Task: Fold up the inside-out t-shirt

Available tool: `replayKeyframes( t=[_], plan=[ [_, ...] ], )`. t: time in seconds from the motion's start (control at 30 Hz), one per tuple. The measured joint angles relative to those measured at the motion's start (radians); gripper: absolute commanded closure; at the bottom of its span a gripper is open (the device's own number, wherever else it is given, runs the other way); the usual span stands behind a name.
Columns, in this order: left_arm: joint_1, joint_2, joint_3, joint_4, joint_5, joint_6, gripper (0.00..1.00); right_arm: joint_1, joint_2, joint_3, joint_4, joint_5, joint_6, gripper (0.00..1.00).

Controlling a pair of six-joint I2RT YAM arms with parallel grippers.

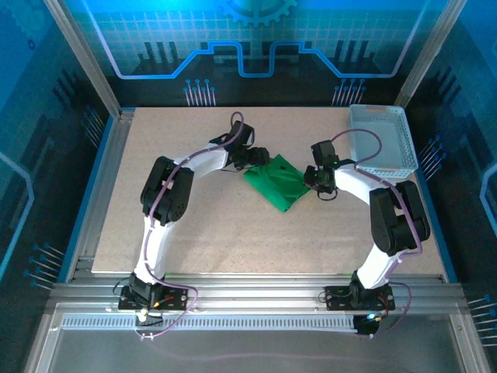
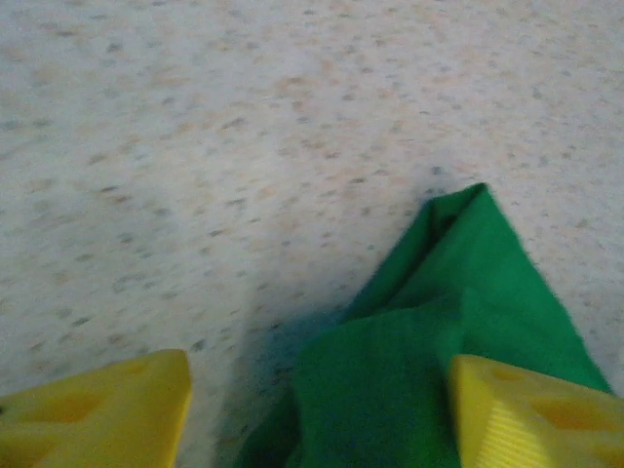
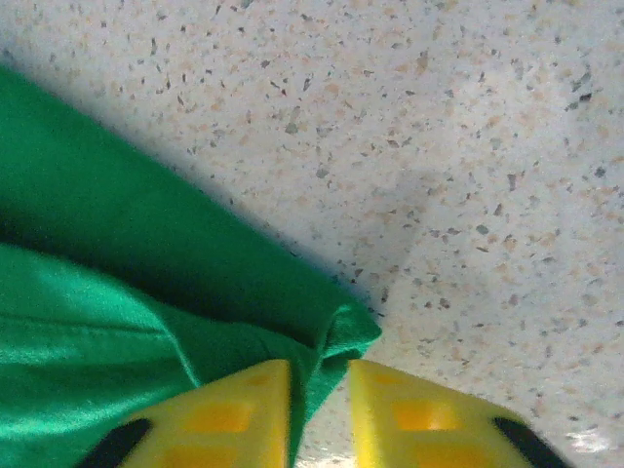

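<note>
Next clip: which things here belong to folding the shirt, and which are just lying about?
Job in hand: green t-shirt, lying mid-table; left gripper and right gripper, one at each side of it.
Lying about: white mesh basket, at the far right corner of the table.

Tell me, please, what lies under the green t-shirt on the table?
The speckled table shows beside the t-shirt, which lies on it folded in layers. Whatever is beneath the cloth, its lower layers included, is covered.
</note>
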Motion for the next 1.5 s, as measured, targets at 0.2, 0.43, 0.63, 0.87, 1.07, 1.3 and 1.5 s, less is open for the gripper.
replayKeyframes(
  t=[0.2, 0.43, 0.63, 0.87, 1.07, 1.3, 1.5],
  plan=[
    [-0.039, -0.237, -0.175, -0.057, -0.192, 0.000, 0.15, -0.002, -0.098, -0.047, -0.013, 0.002, -0.008, 0.54],
    [-0.274, -0.323, -0.195, -0.068, -0.311, 0.000, 0.12, -0.014, -0.218, -0.104, -0.027, 0.010, -0.016, 0.35],
    [-0.333, -0.061, 0.024, -0.152, -0.333, 0.002, 0.13, -0.031, -0.359, -0.161, -0.055, 0.035, -0.014, 0.27],
    [-0.303, 0.108, 0.218, -0.277, -0.393, 0.005, 0.15, -0.049, -0.559, -0.229, -0.109, 0.060, -0.019, 0.23],
    [-0.174, 0.122, 0.241, -0.327, -0.450, 0.010, 0.18, -0.075, -0.684, -0.230, -0.163, 0.077, -0.045, 0.20],
    [0.113, 0.122, 0.242, -0.372, -0.513, 0.048, 0.20, -0.148, -0.760, -0.231, -0.212, 0.083, -0.079, 0.20],
    [0.318, 0.139, 0.338, -0.433, -0.504, 0.114, 0.20, -0.198, -0.805, -0.232, -0.253, 0.053, -0.100, 0.19]
  ],
)
